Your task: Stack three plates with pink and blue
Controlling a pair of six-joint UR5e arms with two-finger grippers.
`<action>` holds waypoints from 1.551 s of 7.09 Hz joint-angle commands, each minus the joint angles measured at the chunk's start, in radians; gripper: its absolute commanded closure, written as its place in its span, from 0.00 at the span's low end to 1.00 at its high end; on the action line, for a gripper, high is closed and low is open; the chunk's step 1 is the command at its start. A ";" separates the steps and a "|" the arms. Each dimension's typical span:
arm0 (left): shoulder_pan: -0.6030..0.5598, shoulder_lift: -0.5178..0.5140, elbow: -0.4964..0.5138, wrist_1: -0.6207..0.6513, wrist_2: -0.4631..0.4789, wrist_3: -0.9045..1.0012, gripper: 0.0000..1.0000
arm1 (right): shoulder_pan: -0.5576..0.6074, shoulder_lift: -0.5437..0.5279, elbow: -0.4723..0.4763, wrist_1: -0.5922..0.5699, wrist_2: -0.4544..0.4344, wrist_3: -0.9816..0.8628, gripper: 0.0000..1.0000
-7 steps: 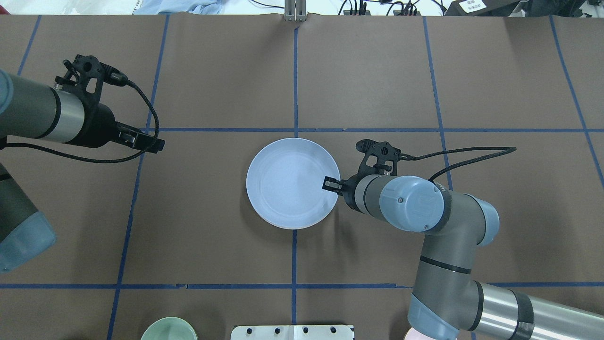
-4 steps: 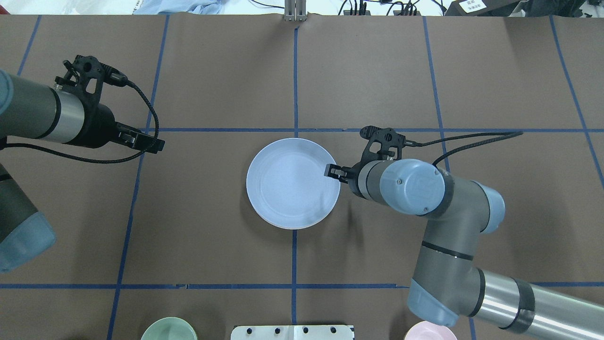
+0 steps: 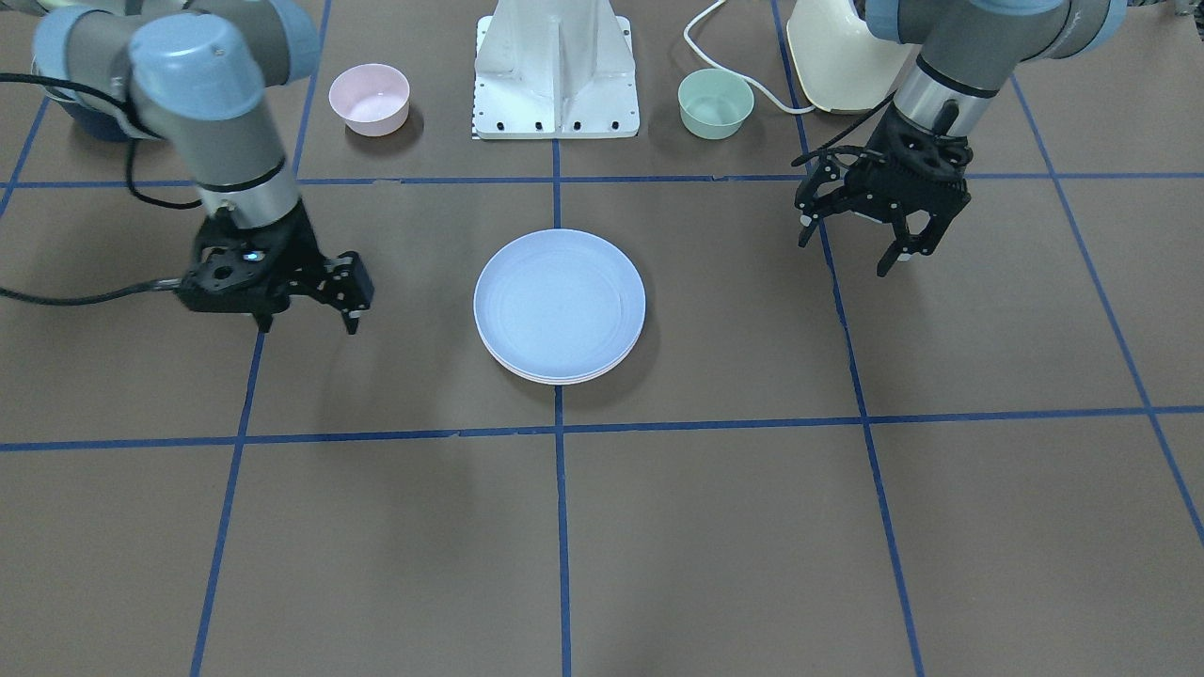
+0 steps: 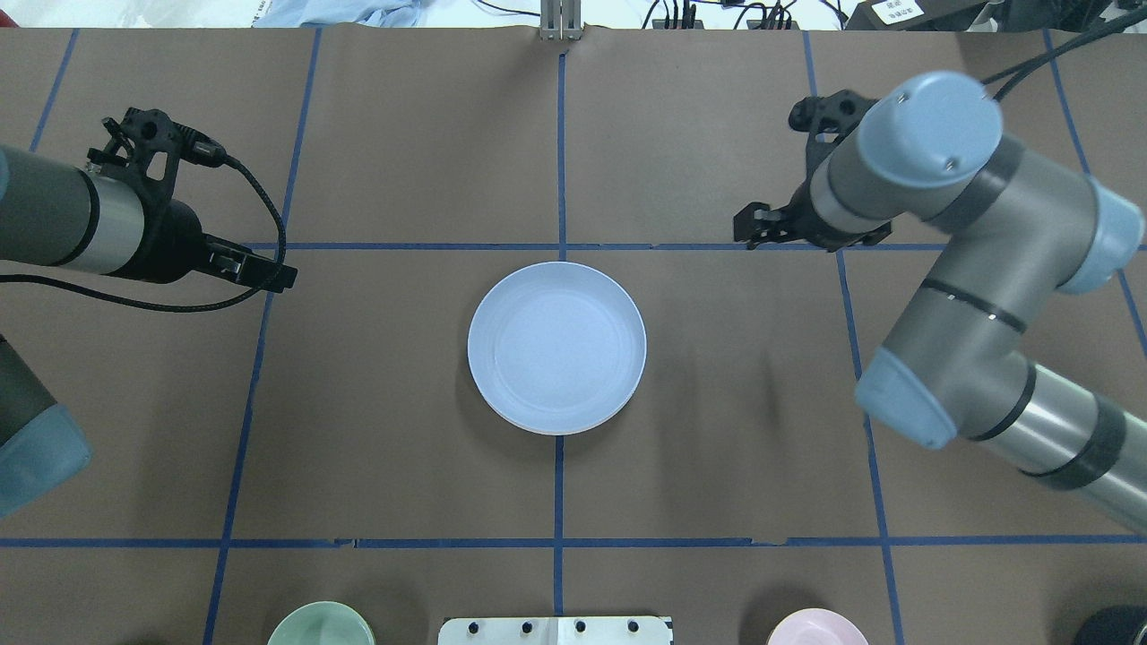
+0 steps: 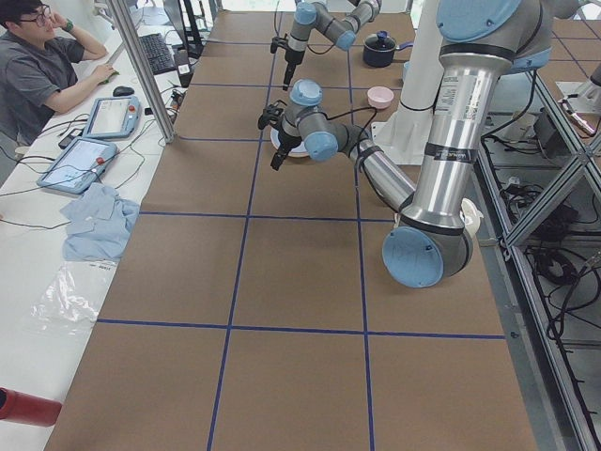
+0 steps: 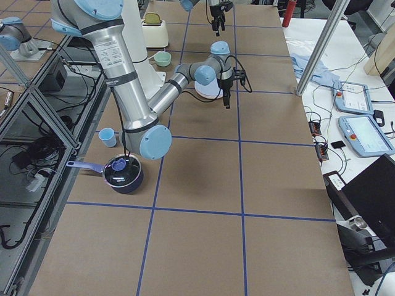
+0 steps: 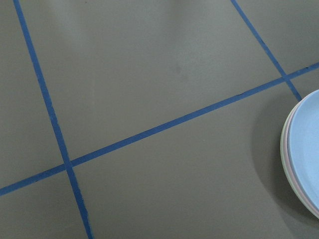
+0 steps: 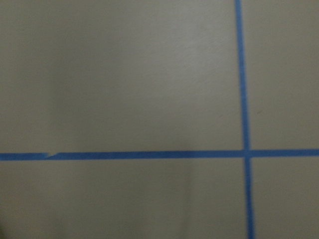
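A stack of plates sits at the table's middle, the light blue plate (image 4: pixel 556 345) on top and fully showing (image 3: pixel 560 299). In the left wrist view the blue plate (image 7: pixel 306 149) has thin pink and cream rims showing under its edge. My right gripper (image 4: pixel 748 228) is open and empty, raised off to the stack's right and farther forward; it also shows in the front view (image 3: pixel 308 318). My left gripper (image 4: pixel 282 276) is open and empty, well to the stack's left (image 3: pixel 847 252).
A small pink bowl (image 3: pixel 369 97) and a small mint-green bowl (image 3: pixel 715 102) stand by the robot's white base (image 3: pixel 557 66). A cream appliance (image 3: pixel 832 56) sits behind my left arm. A dark pot (image 6: pixel 123 174) and a blue cup (image 6: pixel 107 136) stand on the mat.
My right gripper has drawn back from the blue plate's right rim, rising and moving right and away. My left gripper has shifted slightly left. The stack has not moved.
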 commanded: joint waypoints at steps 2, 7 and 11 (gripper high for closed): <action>-0.029 0.015 -0.001 0.000 0.005 0.002 0.00 | 0.371 -0.224 -0.005 -0.034 0.243 -0.667 0.00; -0.167 0.109 0.015 0.011 -0.009 0.017 0.00 | 0.645 -0.561 -0.034 -0.025 0.336 -1.005 0.00; -0.664 0.189 0.342 0.115 -0.325 0.793 0.00 | 0.656 -0.565 -0.071 -0.025 0.337 -1.003 0.00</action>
